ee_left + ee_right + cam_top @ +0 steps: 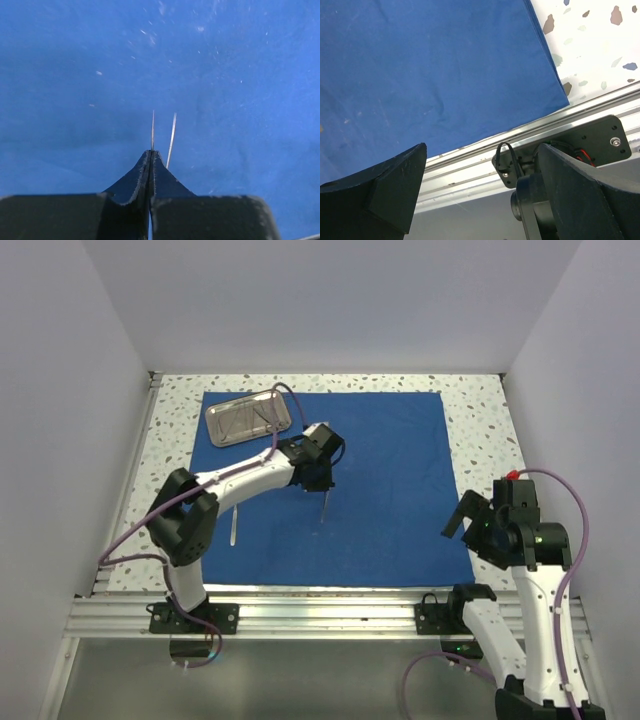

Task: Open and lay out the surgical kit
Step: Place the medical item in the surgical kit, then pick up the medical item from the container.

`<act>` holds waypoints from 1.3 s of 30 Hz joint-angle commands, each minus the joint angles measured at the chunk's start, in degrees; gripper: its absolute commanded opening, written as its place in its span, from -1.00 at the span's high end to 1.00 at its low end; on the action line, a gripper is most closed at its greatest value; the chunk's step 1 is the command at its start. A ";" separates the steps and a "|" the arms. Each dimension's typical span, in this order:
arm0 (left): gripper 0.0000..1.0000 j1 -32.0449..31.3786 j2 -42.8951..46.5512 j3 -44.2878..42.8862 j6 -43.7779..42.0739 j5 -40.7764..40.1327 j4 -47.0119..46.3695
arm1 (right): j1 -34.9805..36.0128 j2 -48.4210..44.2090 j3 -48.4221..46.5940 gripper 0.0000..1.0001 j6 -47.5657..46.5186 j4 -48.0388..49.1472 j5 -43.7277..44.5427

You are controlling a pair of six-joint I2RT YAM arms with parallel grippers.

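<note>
- Top external view: the blue cloth (pixel 390 490) is seen spread flat over the middle of the speckled table (pixel 480 410), with its near edge laid along the aluminium rail (pixel 330 605).
- The steel tray (pixel 248 417) is set on the far-left corner of the cloth.
- The left gripper (pixel 322 483) is held above the cloth, slightly left of its centre, and thin silver tweezers (pixel 325 508) are hung from it, tips down.
- In the left wrist view, the fingers (pixel 131 181) are shown pressed together on the tweezers (pixel 172 132), whose 2 prongs are seen projecting past the fingertips.
- Whether the prongs touch the cloth cannot be told.
- A second slim silver instrument (pixel 232 525) is laid on the cloth near its left edge, beside the left arm (pixel 240 480); its kind cannot be made out.
- The right gripper (pixel 463 515) is held at the near-right corner of the cloth, with its fingers spread wide apart.
</note>
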State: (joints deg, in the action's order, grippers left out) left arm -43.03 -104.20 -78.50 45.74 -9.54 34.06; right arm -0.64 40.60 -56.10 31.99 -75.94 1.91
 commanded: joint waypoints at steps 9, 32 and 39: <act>-0.05 -8.74 -5.57 -5.43 16.48 -8.83 9.43 | 5.03 -2.63 3.18 -0.97 -0.44 -3.69 -2.88; -0.37 27.38 -18.39 -33.28 -24.89 -5.14 4.44 | 6.53 9.31 -3.32 -0.97 0.79 4.92 0.99; -0.33 31.15 -25.96 -40.76 -30.61 -2.68 2.59 | 6.53 13.18 -4.20 -0.97 0.71 6.24 3.01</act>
State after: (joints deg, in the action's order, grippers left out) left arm -13.96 -130.23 -114.89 20.60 -13.87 38.63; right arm 5.69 52.66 -57.63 32.51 -71.57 3.11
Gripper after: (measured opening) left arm 0.672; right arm 0.984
